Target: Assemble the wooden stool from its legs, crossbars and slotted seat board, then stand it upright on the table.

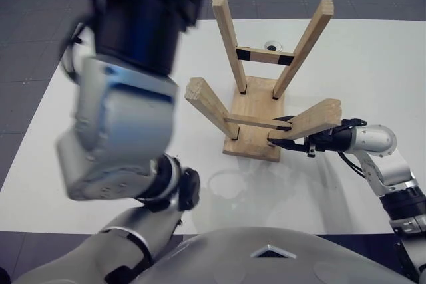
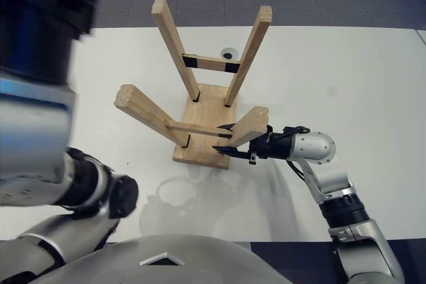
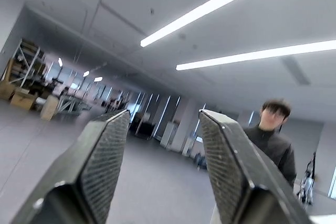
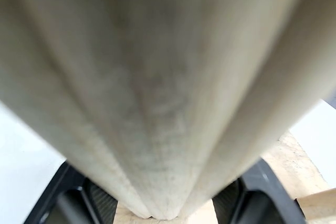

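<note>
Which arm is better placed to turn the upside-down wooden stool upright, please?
Right: the right hand grips a leg of the pale wooden stool; the left hand is open, pointing upward.

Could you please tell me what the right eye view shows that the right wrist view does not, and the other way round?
Right eye view: the seat board lies flat on the white table with all four legs pointing up. Two crossbars are fitted, and a small round object sits behind.
Right wrist view: a close look at the finger pads, one on each side of the wood.
Both: the right gripper clamped on the near right leg, with some seat board and table beside it.
</note>
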Controlling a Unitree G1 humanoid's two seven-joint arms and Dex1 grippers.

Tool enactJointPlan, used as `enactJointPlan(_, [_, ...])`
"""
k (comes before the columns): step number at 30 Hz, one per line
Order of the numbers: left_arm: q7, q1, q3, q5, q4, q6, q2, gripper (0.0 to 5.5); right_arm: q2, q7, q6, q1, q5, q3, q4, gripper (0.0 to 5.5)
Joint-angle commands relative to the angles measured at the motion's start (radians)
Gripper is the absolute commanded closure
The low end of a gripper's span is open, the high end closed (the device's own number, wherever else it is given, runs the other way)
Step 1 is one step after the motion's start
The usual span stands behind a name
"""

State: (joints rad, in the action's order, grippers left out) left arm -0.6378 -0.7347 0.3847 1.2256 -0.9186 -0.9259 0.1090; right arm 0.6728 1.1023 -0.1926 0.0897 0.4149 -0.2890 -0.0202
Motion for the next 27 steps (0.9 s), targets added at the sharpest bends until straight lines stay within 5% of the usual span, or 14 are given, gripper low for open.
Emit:
enactJointPlan(1, [0.068,0.035,0.249,0.202,0.236,0.007,0.384,3.05,0.076,0.06,0.144,-0.049,-0.149,-0.095,-0.078,3.42])
enactJointPlan(6, [0.424,0.376,0.209,-0.076,0.455,-0.013,0.624,3.05,0.132,0.121,0.182,-0.038,-0.141,-0.116,-0.048,3.42])
enactJointPlan(20, [0.729,0.825,-0.227,-0.519,0.302,0.196,0.522,3.05,0.15,0.155,0.161,0.058,-0.2,-0.19,-0.108,3.42])
enactJointPlan(27, [0.905,0.9,-0.291,-0.552,0.299,0.269,0.523,3.05,0.135,0.162,0.124,0.119,-0.204,-0.205,-0.158,3.42])
